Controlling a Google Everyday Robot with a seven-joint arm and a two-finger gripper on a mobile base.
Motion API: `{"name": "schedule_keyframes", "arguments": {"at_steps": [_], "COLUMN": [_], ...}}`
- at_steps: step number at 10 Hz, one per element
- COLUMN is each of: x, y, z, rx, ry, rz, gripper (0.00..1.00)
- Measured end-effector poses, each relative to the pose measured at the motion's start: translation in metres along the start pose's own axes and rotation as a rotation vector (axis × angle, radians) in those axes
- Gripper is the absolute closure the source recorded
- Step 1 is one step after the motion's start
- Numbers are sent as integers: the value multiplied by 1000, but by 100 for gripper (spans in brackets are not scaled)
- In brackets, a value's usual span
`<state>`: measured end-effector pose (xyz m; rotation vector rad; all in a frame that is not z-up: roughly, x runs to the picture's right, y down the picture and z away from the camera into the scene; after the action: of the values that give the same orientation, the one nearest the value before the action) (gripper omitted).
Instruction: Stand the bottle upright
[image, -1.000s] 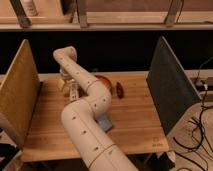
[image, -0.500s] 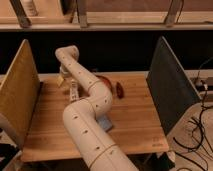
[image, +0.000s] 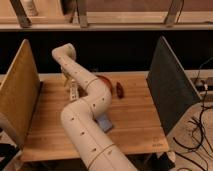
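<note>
The slim pale cream bottle (image: 74, 92) is at the back left of the wooden table (image: 135, 125) and looks close to upright. It is just below and to the right of my gripper (image: 68, 80). The gripper hangs from the white arm (image: 85, 115), which bends down from the back, and sits right at the bottle's top. Whether it touches the bottle I cannot tell. The arm hides most of the orange bowl (image: 104, 80) just right of it.
A small dark red bottle-like object (image: 120, 90) lies right of the bowl. A blue flat item (image: 104, 123) lies by the arm mid-table. A tan panel (image: 19, 95) stands at the left and a dark grey panel (image: 169, 85) at the right. Shelf posts and a white bottle (image: 31, 7) are above. Cables (image: 200, 125) hang at the right.
The arm's upper bend has shifted slightly to the left and up near the bottle. The bottle now looks about as upright as before.
</note>
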<state>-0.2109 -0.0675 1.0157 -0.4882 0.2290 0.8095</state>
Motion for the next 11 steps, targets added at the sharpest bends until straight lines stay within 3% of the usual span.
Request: {"name": "schedule_keyframes", "arguments": {"at_steps": [2,6,11], "x": [8,23,5], "y": [-3,14,31], "z": [7,36,38], "rx": [18,-41,-79], "ry": [30,68,14], "rz": [32,122,121], "gripper": [20,20,20]}}
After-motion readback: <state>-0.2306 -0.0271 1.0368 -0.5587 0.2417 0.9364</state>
